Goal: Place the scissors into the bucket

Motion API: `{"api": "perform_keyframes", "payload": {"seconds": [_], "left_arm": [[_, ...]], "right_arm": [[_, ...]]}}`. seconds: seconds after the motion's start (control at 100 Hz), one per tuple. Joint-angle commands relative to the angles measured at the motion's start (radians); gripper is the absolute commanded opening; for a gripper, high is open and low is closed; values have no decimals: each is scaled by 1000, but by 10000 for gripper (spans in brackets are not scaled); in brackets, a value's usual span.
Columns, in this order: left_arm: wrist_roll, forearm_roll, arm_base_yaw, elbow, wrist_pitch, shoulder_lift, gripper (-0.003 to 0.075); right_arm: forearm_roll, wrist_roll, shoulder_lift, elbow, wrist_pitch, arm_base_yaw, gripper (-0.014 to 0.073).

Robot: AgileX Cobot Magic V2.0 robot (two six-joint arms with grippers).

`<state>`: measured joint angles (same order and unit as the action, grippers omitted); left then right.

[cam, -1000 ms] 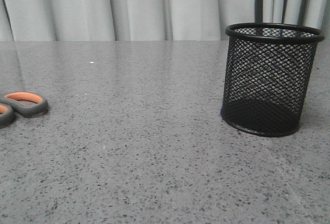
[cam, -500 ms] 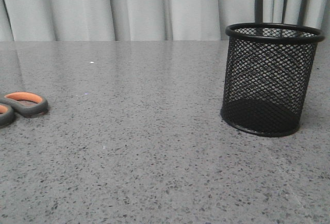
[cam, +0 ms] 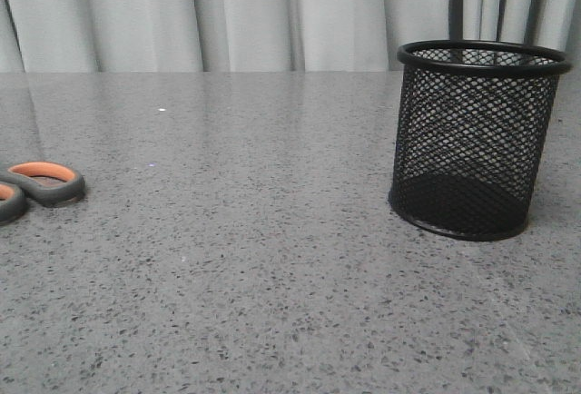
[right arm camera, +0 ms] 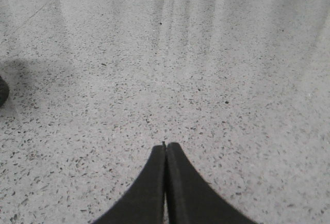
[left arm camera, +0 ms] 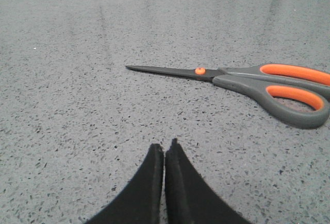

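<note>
The scissors (left arm camera: 247,79) lie flat on the grey speckled table, blades closed, with dark grey handles lined orange and an orange pivot dot. In the front view only their handle loops (cam: 41,183) show at the far left edge. The bucket (cam: 477,140), a black wire-mesh cup, stands upright at the right and looks empty. My left gripper (left arm camera: 164,146) is shut and empty, a short way from the scissors' blade. My right gripper (right arm camera: 165,145) is shut and empty over bare table. Neither gripper shows in the front view.
Pale curtains hang behind the table's far edge (cam: 227,72). A dark rounded edge (right arm camera: 2,91) shows at the side of the right wrist view; I cannot tell what it is.
</note>
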<state>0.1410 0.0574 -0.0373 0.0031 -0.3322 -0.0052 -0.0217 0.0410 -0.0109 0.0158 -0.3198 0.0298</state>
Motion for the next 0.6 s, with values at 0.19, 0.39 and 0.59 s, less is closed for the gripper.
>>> {"api": "perform_keyframes", "payload": {"seconds": [0.19, 0.39, 0.59], "left_arm": [[-5, 22, 4, 46, 128, -28, -20], [-64, 735, 0, 45, 355, -28, -20], [-64, 835, 0, 45, 398, -28, -20]], "right_arm": [[113, 3, -20, 11, 384, 3, -60], [363, 3, -20, 11, 527, 3, -60], [478, 3, -20, 11, 468, 3, -60]]}}
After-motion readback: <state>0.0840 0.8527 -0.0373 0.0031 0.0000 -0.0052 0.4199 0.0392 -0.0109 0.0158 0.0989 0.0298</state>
